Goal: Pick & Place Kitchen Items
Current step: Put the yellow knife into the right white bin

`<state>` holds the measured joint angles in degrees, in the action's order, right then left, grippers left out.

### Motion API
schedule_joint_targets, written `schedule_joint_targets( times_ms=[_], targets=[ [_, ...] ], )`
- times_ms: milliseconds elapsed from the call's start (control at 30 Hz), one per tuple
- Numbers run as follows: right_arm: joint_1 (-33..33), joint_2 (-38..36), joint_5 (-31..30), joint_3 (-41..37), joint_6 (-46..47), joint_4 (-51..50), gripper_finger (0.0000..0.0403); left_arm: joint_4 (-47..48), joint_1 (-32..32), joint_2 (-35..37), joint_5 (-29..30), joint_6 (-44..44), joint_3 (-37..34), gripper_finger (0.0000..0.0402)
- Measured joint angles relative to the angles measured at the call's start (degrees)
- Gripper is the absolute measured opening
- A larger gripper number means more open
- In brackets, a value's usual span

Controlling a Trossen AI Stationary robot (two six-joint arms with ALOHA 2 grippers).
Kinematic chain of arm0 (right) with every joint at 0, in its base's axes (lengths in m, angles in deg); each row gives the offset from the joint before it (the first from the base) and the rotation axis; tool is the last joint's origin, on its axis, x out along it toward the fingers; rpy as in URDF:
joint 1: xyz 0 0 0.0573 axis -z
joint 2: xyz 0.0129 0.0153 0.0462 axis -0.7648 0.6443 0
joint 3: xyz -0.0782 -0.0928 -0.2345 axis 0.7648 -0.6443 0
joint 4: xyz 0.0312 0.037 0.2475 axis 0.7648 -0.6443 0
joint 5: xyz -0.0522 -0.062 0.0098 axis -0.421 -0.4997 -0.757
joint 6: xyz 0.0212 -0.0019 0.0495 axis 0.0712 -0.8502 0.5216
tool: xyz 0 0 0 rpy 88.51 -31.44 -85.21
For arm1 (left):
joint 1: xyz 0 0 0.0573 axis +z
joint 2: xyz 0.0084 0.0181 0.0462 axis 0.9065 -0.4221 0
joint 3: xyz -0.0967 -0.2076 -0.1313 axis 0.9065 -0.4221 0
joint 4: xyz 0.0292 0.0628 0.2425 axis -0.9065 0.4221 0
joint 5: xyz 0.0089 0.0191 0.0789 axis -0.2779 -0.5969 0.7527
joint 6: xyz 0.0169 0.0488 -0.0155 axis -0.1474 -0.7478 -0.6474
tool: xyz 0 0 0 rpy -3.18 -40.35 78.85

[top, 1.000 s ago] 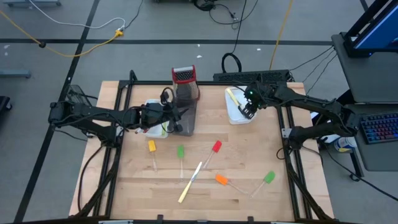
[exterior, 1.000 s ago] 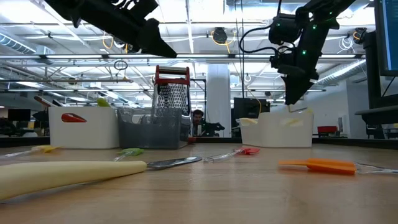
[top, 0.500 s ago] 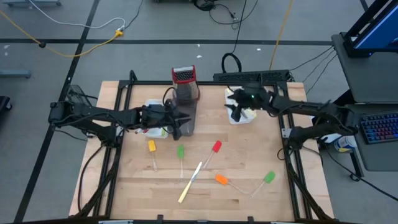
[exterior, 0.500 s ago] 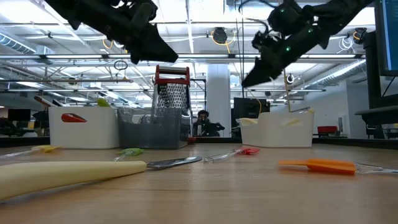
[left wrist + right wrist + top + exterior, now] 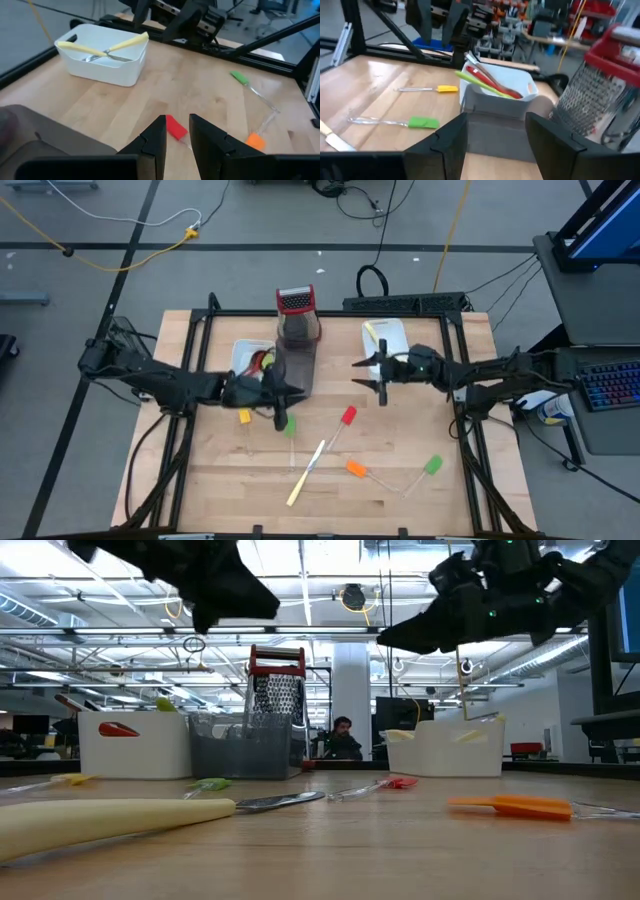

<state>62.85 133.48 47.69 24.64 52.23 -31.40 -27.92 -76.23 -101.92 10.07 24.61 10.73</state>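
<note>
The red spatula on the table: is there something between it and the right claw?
Nothing visible. The right claw hangs open over bare wood, and the red spatula lies in the open, apart from the grey tray and the white tray.

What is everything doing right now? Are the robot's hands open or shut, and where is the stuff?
Left hand: slightly open, empty.
Right hand: wide open, empty.
Grater: standing upright.
Right white tray: holds pale-handled utensils.
Left white tray: holds red and green utensils.
Red spatula: lying loose, outside the trays.
Knife: lying loose, outside the trays.
</note>
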Motion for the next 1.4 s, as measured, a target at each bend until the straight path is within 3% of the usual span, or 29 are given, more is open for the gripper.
schedule_joint_targets(
  times_ms=[167,367,633,833,967,1067,1233,1400],
  targets=[
    [-0.38,0.02,0.08,-1.63,-3.96,7.08,0.0188,0.0,-6.83,0.0,8.9,2.52,0.0,0.0085],
    [-1.24,2.87,0.1,-1.59,0.58,17.67,0.0188,0.89,-7.29,0.0,12.44,-3.48,0.0,0.0085],
    [-6.81,10.58,0.03,-1.61,9.95,23.61,0.0187,4.01,-6.67,0.82,3.81,-6.12,0.09,0.0085],
    [-12.57,13.38,-0.02,-1.6,14.77,23.64,0.0187,9.61,-6.85,0.98,-5.63,3.51,0.09,0.0085],
    [-16.63,14.28,-1.9,-1.59,14.79,24.87,0.0187,15.51,-7.72,0.96,-6.98,7.89,0.09,0.0085],
    [-19.29,14.37,-5.43,-1.59,14.78,25.55,0.0187,17.14,-10.51,0.36,-3.29,8.83,0.0,0.0085],
    [-22.52,14.36,-9.98,-1.57,14.79,25.31,0.0187,9.84,-17.09,-4.17,11.01,11.04,0.01,0.0085],
    [-24.29,14.36,-12.19,-1.57,14.78,25.26,0.0187,1.69,-20.78,-11.07,11.97,14.59,1.33,0.0085]
  ],
)
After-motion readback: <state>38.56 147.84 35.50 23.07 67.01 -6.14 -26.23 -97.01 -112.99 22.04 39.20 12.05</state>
